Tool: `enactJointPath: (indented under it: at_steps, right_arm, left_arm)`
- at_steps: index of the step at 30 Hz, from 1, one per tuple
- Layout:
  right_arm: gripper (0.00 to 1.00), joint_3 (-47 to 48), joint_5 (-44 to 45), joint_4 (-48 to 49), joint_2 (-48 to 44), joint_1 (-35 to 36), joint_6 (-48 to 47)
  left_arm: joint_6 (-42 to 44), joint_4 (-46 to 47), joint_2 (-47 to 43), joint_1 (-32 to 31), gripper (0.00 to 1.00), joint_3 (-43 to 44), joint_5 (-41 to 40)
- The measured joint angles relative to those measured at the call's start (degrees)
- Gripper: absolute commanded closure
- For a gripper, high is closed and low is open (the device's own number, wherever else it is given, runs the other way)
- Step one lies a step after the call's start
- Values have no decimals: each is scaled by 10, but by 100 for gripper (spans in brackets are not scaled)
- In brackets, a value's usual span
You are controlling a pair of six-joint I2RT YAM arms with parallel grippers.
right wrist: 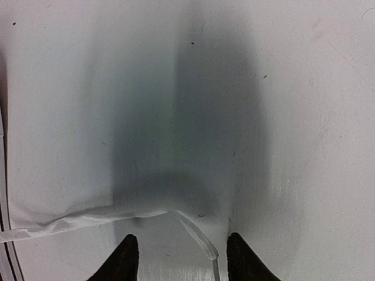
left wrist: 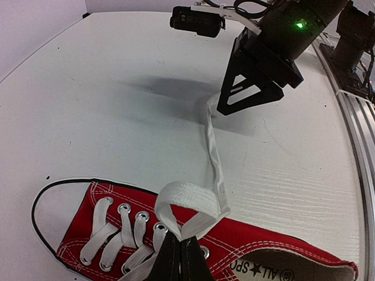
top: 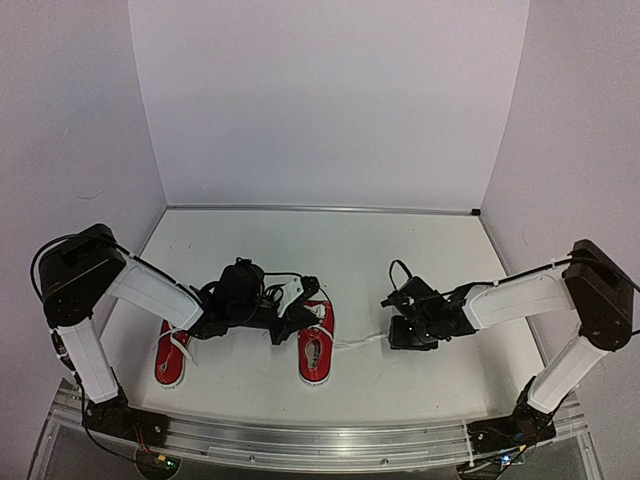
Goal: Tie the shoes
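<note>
Left gripper [left wrist: 180, 246] is clamped on the lace [left wrist: 214, 146], lower centre; right gripper [right wrist: 180, 240], spread astride its end, must be closed for pulling.

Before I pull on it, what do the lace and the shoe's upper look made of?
Lace: flat woven cloth, matte white, likely cotton or polyester; a ribbed weave shows. Shoe upper: red canvas-like fabric, matte, with white stitching. Eyelets: shiny, probably metal.
</note>
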Motion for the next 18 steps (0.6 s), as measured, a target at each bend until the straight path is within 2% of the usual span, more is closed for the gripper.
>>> enactJointPath:
  at_steps: [2,6,13,18]
  right_arm:
    - [73,0,0,0,0,0,-3]
    - [100,0,1,-1,0,0,-4]
    - [100,34,21,-16,-1,-3,-34]
    - [100,173,13,-13,3,-8,-93]
  left_arm:
    - [1,0,0,0,100,0,0]
    - [2,0,0,0,100,0,0]
    - [9,3,0,0,100,0,0]
    - [13,8,0,0,100,-2,0]
